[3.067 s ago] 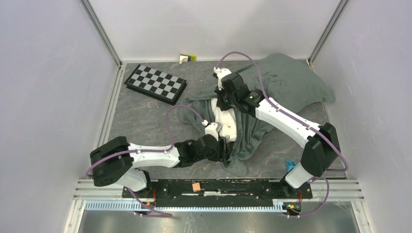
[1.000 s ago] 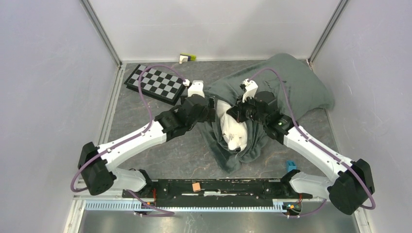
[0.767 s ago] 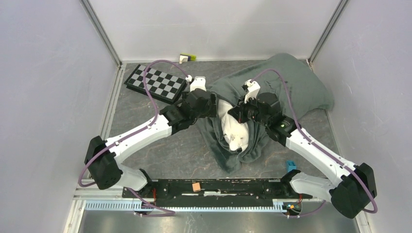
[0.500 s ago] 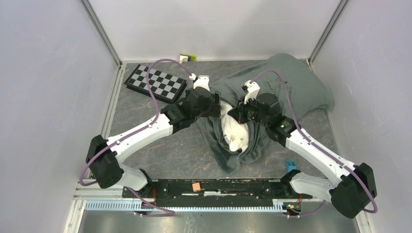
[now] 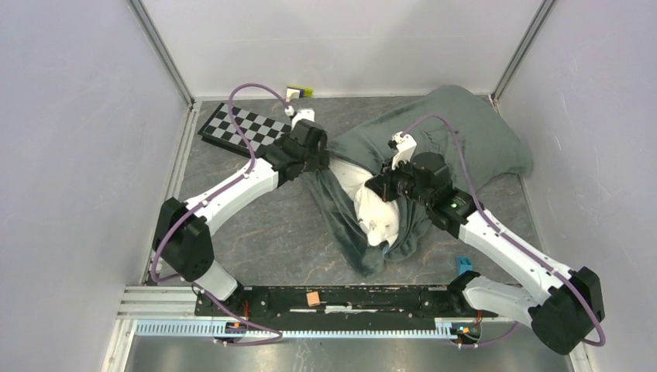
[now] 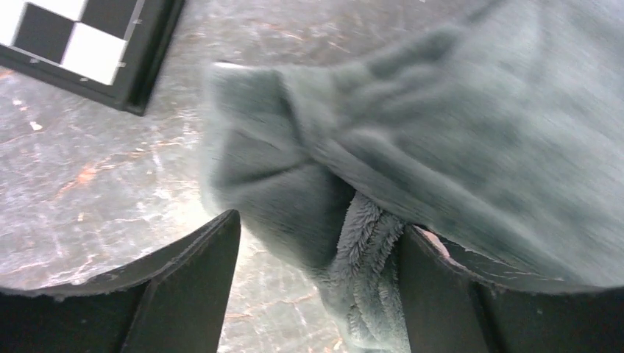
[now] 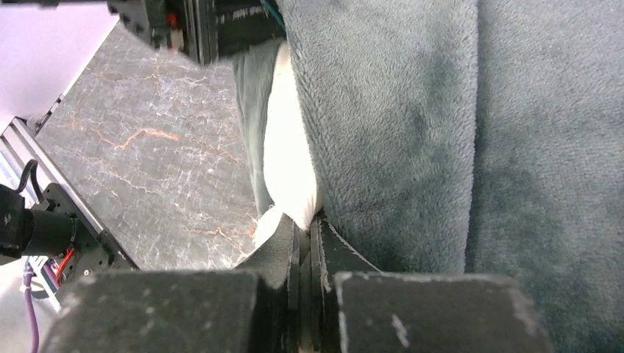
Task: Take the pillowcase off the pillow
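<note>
pillowcase (image 5: 465, 132), grey side out, partly covers pillow (image 5: 376, 213) at frame centre. left gripper (image 6: 318, 224) open, straddling a pillowcase fold. right gripper (image 7: 305, 228) closed at pillow edge; hold unconfirmed.

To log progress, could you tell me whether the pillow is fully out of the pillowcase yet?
Only partly out: the pillow shows a bare white near end, while the grey pillowcase covers the rest.

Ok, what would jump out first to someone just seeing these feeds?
The grey pillowcase sprawls from centre to the far right corner, the white pillow bulging from its near opening. The left hand stands open astride a fold at its left edge; the right hand is shut against the pillow. A checkerboard lies far left.
</note>
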Controlling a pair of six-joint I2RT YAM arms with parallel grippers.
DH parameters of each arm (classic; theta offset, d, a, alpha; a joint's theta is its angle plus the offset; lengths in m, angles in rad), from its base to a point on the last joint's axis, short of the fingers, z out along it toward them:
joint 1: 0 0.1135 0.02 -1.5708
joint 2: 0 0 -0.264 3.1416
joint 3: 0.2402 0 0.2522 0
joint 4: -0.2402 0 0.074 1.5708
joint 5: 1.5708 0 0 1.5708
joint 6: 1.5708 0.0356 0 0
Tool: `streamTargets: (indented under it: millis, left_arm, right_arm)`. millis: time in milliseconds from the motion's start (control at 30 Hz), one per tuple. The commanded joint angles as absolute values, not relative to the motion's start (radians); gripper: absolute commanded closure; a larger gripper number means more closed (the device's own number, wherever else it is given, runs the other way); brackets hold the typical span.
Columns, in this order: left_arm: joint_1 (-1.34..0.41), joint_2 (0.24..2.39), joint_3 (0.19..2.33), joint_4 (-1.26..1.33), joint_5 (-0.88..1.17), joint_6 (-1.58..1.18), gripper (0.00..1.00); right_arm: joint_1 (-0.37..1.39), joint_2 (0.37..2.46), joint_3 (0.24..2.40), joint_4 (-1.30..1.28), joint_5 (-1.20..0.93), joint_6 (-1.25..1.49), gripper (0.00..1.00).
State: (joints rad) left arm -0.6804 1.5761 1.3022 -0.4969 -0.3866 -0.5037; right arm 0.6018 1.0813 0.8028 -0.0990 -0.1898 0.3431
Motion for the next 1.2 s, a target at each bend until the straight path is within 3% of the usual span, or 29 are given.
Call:
streamTargets:
  millis: [0,133,300,500,667,767,1067,1133,1167]
  left_arm:
    - [-0.562,1.58,1.275,-0.507,-0.465,-0.487,0.26]
    - [-0.518,1.586,1.237,-0.486,-0.472,-0.481,0.47]
    - [-0.484,1.603,1.151,-0.404,-0.402,-0.508,0.51]
    - [-0.372,1.646,1.114,-0.293,-0.15,-0.54,0.58]
    - [-0.37,1.67,1.111,-0.177,0.011,-0.562,0.61]
    - [-0.372,1.729,1.143,-0.125,0.128,-0.596,0.65]
    - [-0.376,1.901,1.263,0.141,0.39,-0.798,0.65]
    - [-0.376,1.925,1.299,0.13,0.421,-0.809,0.6]
    - [-0.373,1.931,1.32,0.102,0.42,-0.794,0.55]
  right_arm:
    - [0.604,0.95,0.807,-0.106,-0.196,0.336,1.0]
    - [0.603,0.872,0.799,-0.17,-0.134,0.318,1.0]
    - [0.602,0.818,0.864,-0.216,-0.09,0.32,1.0]
    - [0.603,0.775,0.901,-0.233,-0.125,0.332,1.0]
    - [0.608,0.834,0.893,-0.173,-0.47,0.346,1.0]
    - [0.684,0.861,0.9,-0.143,-0.488,0.337,1.0]
    - [0.93,1.04,1.017,-0.077,-0.435,0.32,1.0]
    - [0.93,1.043,1.006,-0.064,-0.422,0.315,1.0]
    - [0.93,1.038,1.001,-0.075,-0.377,0.3,0.93]
